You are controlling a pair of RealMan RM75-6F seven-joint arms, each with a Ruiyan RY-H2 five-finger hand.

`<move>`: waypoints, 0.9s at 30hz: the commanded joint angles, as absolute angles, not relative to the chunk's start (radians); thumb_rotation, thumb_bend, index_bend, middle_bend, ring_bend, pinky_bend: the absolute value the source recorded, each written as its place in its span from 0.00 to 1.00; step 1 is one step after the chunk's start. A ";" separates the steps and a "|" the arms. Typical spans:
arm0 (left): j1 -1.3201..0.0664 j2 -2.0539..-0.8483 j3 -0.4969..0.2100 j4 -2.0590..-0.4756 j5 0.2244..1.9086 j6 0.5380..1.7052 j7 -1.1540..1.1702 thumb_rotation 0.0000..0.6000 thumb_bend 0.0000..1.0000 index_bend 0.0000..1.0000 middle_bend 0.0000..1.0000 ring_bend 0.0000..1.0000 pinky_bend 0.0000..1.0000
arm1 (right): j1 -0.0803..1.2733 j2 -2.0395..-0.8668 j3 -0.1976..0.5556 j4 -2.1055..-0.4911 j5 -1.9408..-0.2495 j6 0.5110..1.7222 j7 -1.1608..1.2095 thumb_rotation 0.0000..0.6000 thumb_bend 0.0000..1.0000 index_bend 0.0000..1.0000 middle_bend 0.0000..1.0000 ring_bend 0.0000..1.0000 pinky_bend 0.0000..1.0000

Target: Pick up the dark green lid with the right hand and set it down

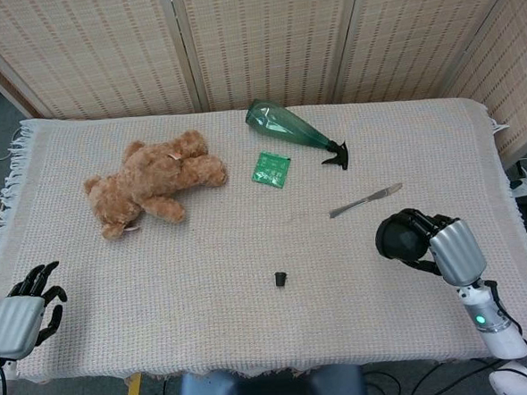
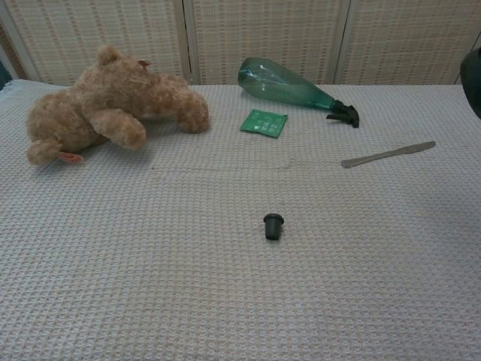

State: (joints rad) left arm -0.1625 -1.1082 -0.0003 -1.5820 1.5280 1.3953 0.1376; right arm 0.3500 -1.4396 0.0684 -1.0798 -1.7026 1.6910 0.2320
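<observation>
The dark green lid [image 1: 279,278] is a small cap standing alone on the cloth near the front middle; the chest view has the lid [image 2: 273,226] at its centre. My right hand [image 1: 418,238] hovers over the right part of the table, well right of the lid and apart from it. Its dark fingers are curved around a dark round object that it is holding. Only a dark sliver of the held object [image 2: 474,71] enters the chest view at the right edge. My left hand [image 1: 24,306] hovers at the front left corner, fingers apart and holding nothing.
A table knife [image 1: 365,200] lies just beyond my right hand. Further back are a green spray bottle [image 1: 291,129] on its side and a green packet [image 1: 271,168]. A brown teddy bear [image 1: 151,182] lies at the left. The cloth-covered table [image 1: 248,243] ends close behind both hands.
</observation>
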 commanded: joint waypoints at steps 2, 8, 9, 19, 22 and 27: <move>-0.163 -1.109 -0.001 -1.582 1.526 1.395 0.141 1.00 0.53 0.50 0.10 0.10 0.31 | 0.339 -1.408 0.082 -1.252 -1.554 1.469 0.006 1.00 0.09 0.56 0.54 0.67 0.77; -0.162 -1.109 -0.002 -1.582 1.523 1.396 0.144 1.00 0.54 0.50 0.10 0.10 0.31 | 0.393 -1.336 0.115 -1.445 -1.337 1.200 -0.224 1.00 0.09 0.56 0.54 0.67 0.77; -0.162 -1.108 -0.002 -1.583 1.523 1.395 0.143 1.00 0.54 0.50 0.10 0.10 0.31 | 0.408 -1.330 0.125 -1.468 -1.293 1.156 -0.264 1.00 0.09 0.56 0.54 0.67 0.77; -0.156 -1.104 -0.005 -1.580 1.530 1.414 0.131 1.00 0.53 0.50 0.10 0.10 0.31 | 0.531 -1.344 0.175 -1.516 -0.951 0.928 -0.491 1.00 0.09 0.56 0.54 0.67 0.77; -0.156 -1.104 -0.005 -1.579 1.530 1.414 0.129 1.00 0.53 0.50 0.10 0.10 0.31 | 0.565 -1.354 0.178 -1.499 -0.860 0.887 -0.530 1.00 0.09 0.56 0.54 0.66 0.77; -0.157 -1.105 -0.005 -1.579 1.529 1.410 0.132 1.00 0.53 0.49 0.10 0.10 0.31 | 0.613 -1.376 0.172 -1.456 -0.752 0.843 -0.565 1.00 0.09 0.54 0.54 0.60 0.75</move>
